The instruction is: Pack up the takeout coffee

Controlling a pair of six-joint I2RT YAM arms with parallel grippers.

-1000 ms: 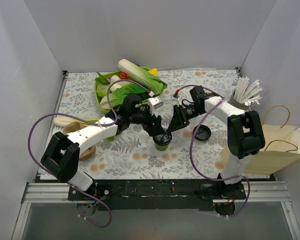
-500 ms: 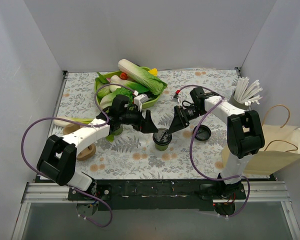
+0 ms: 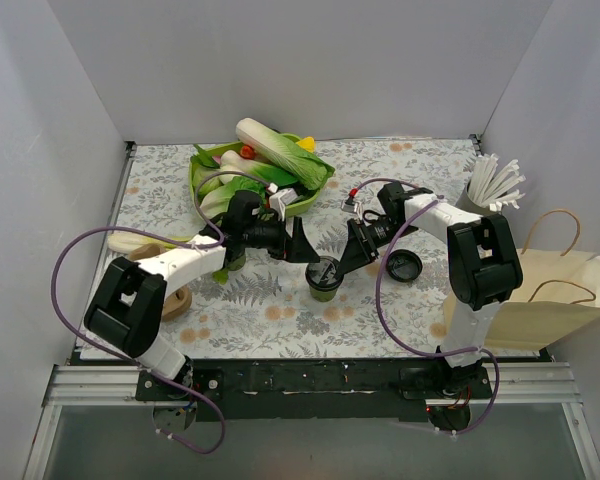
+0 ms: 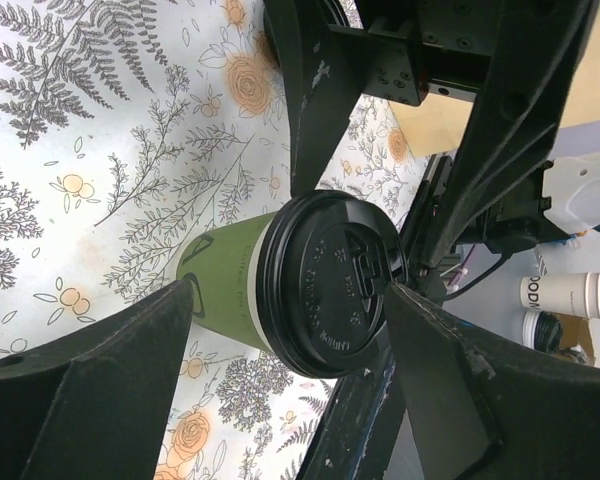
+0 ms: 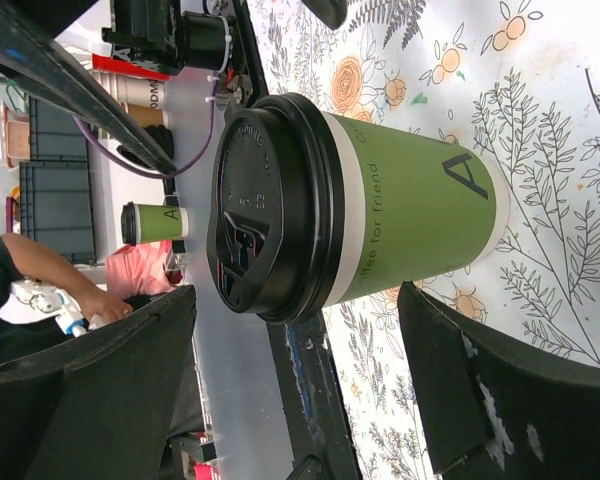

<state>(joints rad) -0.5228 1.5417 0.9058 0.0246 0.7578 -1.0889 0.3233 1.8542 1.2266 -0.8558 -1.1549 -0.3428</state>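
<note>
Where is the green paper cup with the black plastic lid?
Top view: the green lidded cup stands centrally between the left gripper and right gripper, left of a loose black lid.

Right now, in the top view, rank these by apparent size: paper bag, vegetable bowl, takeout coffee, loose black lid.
1. paper bag
2. vegetable bowl
3. takeout coffee and loose black lid: they look about alike, so I won't rank them.

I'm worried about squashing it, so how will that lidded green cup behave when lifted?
The takeout coffee looks like thin paper, so its wall would probably dent under a hard squeeze. Its black lid seems pressed fully on, which likely stiffens the rim. It stands upright and tall for its base, so a sideways nudge might tip it.
</note>
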